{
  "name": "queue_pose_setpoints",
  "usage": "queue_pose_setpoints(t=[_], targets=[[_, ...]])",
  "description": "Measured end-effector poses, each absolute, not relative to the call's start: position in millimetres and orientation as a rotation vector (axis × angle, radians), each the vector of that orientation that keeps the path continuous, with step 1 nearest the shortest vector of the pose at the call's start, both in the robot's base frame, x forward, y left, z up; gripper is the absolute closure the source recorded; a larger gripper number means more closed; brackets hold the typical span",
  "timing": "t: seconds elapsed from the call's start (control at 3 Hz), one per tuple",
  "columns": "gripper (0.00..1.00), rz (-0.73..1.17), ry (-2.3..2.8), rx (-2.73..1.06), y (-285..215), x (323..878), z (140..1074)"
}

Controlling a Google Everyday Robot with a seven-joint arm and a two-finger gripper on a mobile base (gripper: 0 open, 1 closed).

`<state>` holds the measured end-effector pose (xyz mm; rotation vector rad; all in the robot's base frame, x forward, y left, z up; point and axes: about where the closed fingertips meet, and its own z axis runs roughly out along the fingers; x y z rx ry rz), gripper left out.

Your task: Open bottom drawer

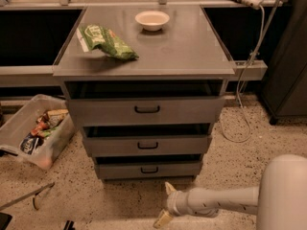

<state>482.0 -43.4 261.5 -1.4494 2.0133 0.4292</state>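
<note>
The bottom drawer [148, 169] is the narrowest grey front of the cabinet, low near the floor, with a small black loop handle [149, 169] at its centre. A dark gap shows above its front. My gripper [166, 204] is on the floor side in front of the cabinet, below and a little right of the handle, apart from the drawer. Its two pale fingers [170, 188] are spread open and hold nothing. The arm [225, 201] runs in from the lower right.
The middle drawer [147, 145] and top drawer [146, 110] sit above. On the cabinet top [182, 47] lie a green bag [106, 41] and a white bowl [152, 19]. A clear bin [33, 131] of snacks stands on the floor left. A cable [244, 99] hangs right.
</note>
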Motion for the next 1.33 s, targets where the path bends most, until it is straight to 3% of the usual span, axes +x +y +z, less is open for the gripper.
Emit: queue_pose_setpoints(t=[0.67,1.33], targets=[[0.0,0.5,1.904,-1.464,-45.7,520.6,209.4],[0.0,0.429,1.75,-1.466,-49.0,620.2,226.4]])
